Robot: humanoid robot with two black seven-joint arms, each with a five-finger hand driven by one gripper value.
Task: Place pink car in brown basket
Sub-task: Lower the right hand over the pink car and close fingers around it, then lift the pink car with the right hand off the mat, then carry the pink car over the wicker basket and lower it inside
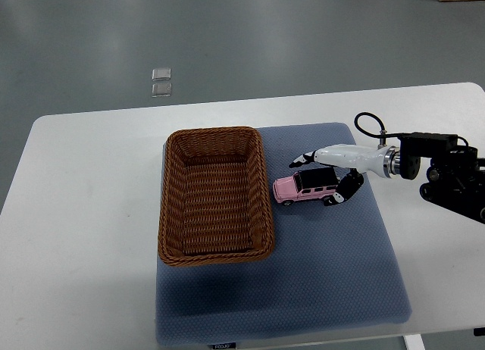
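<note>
Right hand (331, 176) reaching in from the right, fingers spread around the rear of the pink car (301, 188), car on a blue mat (333, 267) just beside the brown basket (214, 195), white table (83, 214), grey floor (227, 39) beyond

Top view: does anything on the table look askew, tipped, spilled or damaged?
Nothing stands out. The brown woven wicker basket sits upright and empty on the blue-grey fabric mat. The small pink toy car stands on its wheels beside it, on the mat. The right hand is at the car, fingers around it.
</note>
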